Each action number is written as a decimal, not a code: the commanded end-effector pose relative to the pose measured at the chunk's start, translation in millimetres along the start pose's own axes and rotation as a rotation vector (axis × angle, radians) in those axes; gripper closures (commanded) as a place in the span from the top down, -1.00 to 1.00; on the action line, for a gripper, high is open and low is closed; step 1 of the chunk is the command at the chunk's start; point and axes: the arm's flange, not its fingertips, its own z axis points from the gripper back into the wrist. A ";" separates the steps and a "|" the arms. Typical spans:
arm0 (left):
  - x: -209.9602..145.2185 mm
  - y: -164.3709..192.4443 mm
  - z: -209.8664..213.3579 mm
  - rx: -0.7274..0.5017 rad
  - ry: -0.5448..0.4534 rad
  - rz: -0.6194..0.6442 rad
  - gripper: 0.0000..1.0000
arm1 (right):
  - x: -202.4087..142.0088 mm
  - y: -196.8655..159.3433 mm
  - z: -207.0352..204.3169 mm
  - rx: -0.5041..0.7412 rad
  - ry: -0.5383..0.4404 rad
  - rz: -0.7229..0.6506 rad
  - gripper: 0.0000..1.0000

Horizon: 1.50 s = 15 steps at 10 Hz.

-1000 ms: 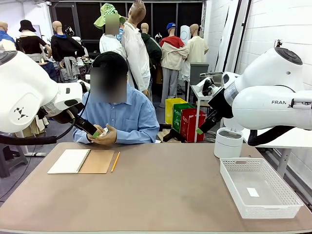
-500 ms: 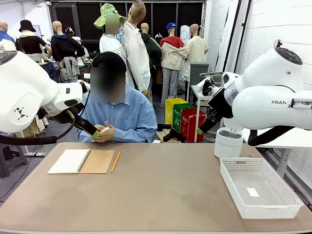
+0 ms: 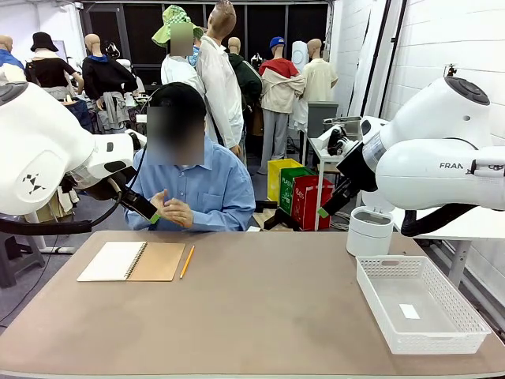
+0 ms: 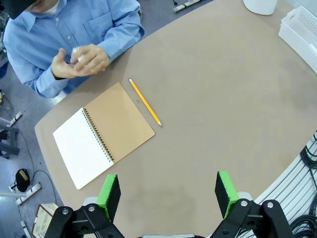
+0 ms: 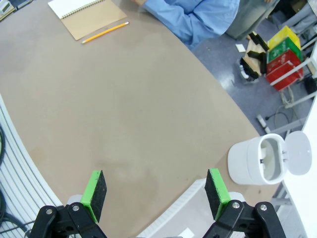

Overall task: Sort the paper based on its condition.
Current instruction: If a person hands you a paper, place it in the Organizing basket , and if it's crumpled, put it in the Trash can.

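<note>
- The left gripper hung above the table, its green-padded fingers wide apart with nothing between them.
- The right gripper hung likewise, spread and empty, near a white bin with its lid open.
- The paper showed as a small white crumpled bit between the person's hands, at the table's far edge.
- An open notebook lay in front of the person, with a yellow pencil just beside it.
</note>
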 end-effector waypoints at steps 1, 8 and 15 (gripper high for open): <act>0.2 0.2 0.1 0.001 -0.002 0.000 1.00 | 0.3 0.6 0.0 0.002 -0.001 0.001 1.00; 0.2 0.2 0.1 0.001 -0.002 0.000 1.00 | 0.3 0.6 0.0 0.002 -0.001 0.001 1.00; 0.2 0.2 0.1 0.001 -0.002 0.000 1.00 | 0.3 0.6 0.0 0.002 -0.001 0.001 1.00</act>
